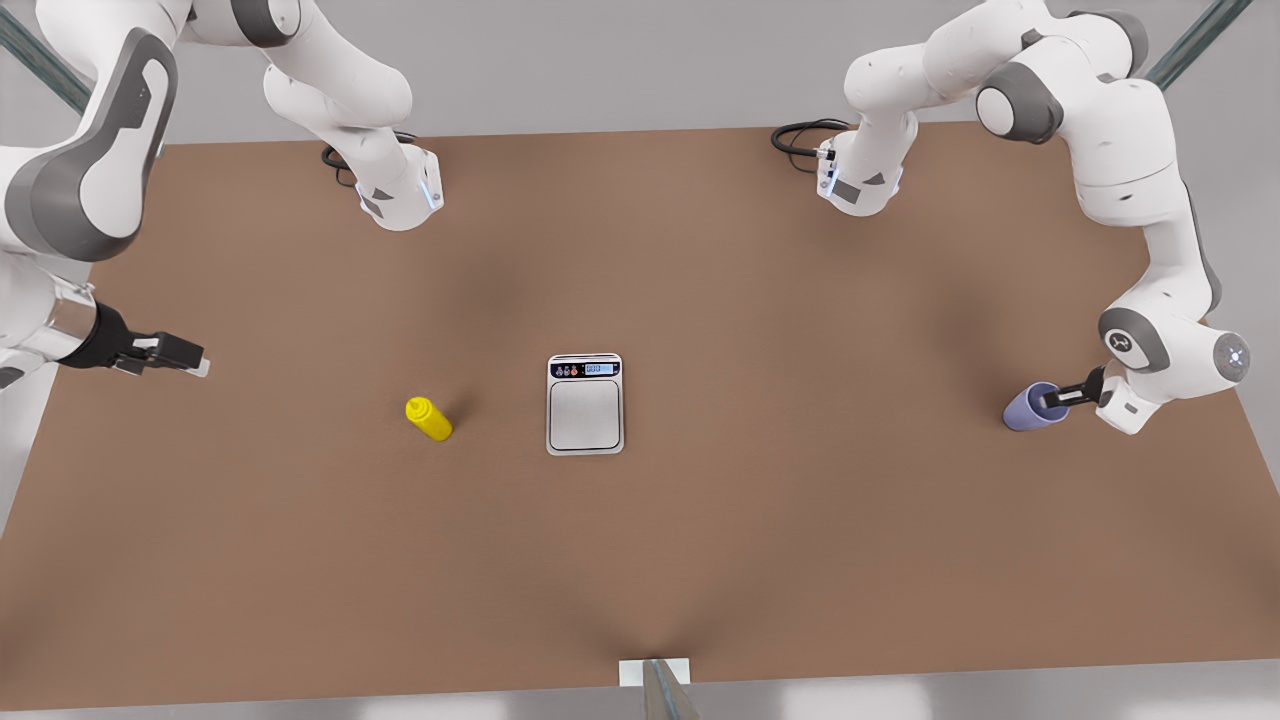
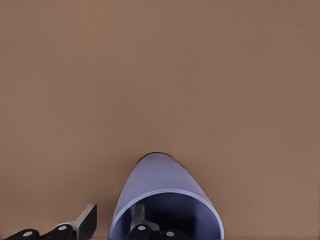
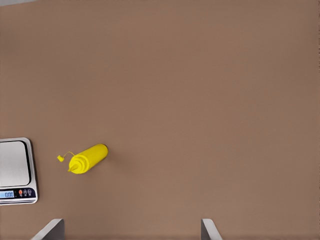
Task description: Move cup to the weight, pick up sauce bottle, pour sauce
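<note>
One finger of your left tool sits inside the cup, one outside, unclosed; pinch the wall squarely before carrying it to the weight. Right tool waits, spread wide, holding nothing.

The brown table is lying mostly bare. The weight is sitting flat near the middle, with open tabletop on all sides of it. The sauce bottle is standing near it toward the front view's left, leaving a clear gap between the two. The cup is standing well apart toward the front view's right, and nothing is blocking the stretch between it and the weight. The left gripper is straddling the cup's rim, one finger inside, the other outside. The right gripper is hovering with spread fingers at the front view's left, with bare table lying between it and the bottle
</note>
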